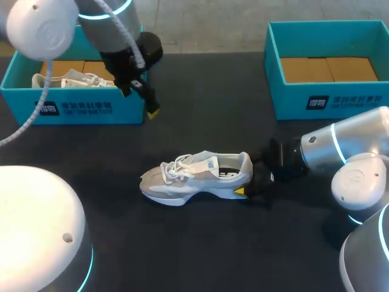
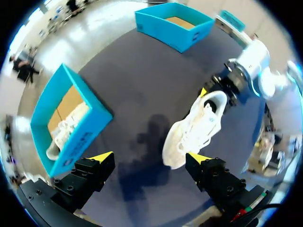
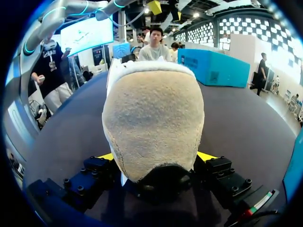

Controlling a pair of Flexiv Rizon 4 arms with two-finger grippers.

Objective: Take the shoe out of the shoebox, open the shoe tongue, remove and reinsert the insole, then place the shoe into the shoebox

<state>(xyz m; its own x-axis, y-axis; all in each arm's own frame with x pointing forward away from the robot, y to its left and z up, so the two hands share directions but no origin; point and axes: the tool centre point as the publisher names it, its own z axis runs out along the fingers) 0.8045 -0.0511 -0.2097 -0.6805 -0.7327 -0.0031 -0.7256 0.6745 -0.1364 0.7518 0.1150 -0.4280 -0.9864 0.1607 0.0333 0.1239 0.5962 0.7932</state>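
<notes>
The pale shoe sits upright on our table, toe toward our left, with our right gripper at its heel. Our left gripper hangs just beside the left shoebox, which holds a second shoe. The right shoebox stands well apart.

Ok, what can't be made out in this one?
- Insole: in the head view the shoe opening is dark and too small; in the right wrist view the heel blocks it.
- Tongue: too small under the laces, head view.
- Second shoe in the left shoebox: partly hidden by the left arm and box wall, head view.
</notes>
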